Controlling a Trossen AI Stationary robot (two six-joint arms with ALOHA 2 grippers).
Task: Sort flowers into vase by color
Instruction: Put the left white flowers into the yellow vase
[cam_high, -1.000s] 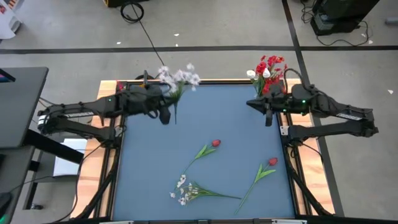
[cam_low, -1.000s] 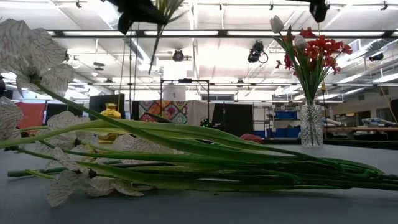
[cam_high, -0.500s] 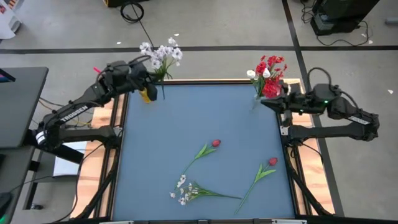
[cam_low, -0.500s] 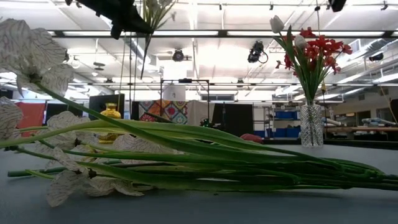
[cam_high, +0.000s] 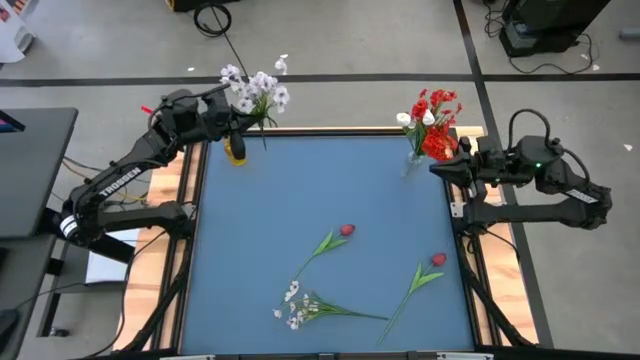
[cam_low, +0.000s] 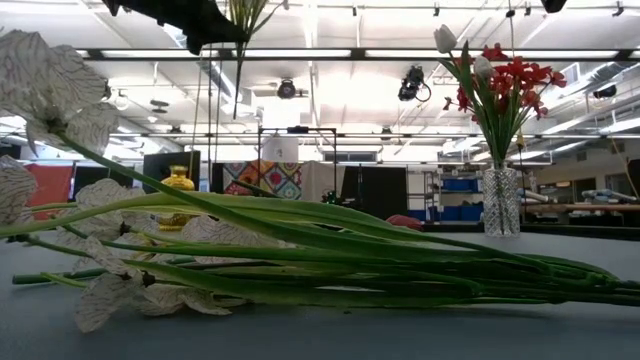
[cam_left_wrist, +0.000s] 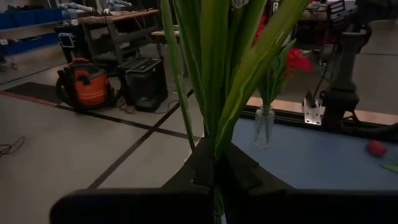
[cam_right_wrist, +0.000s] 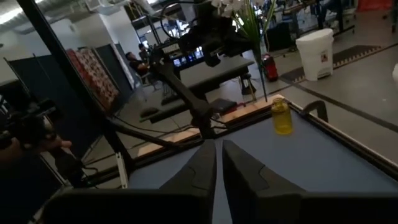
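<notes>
We saw the left gripper (cam_high: 243, 117) raised above the far left corner of the blue desk (cam_high: 300, 200), its jaws closed tight on the green stalks of a spray of small white blossoms (cam_high: 256, 88). In the left wrist view those stalks (cam_left_wrist: 214, 74) rose straight up from between the dark fingers (cam_left_wrist: 202, 171). The spray's stem tips hung just over a small yellow vase (cam_high: 234, 150) that stood at that corner; in the right wrist view the yellow vase (cam_right_wrist: 281, 116) showed beside the desk's edge with the stems above it.

At the far right corner stood a clear glass vase (cam_low: 501, 201) that already held red blossom clusters (cam_high: 436, 112) and a white tulip (cam_low: 444, 38). The right gripper (cam_high: 446, 168) hovered just beside that vase at the desk's right edge, holding nothing; in the right wrist view its jaws stood only a narrow slit apart.

Three stems lay on the near half of the desk. A single red bud (cam_high: 346, 230) lay near the middle, with its stalk and leaves toward the near edge. A second red bud (cam_high: 438, 260) lay to its right. A white spray (cam_high: 298, 305) lay nearest the front edge, and in the low view its long green stalks (cam_low: 330, 255) stretched across the foreground.
</notes>
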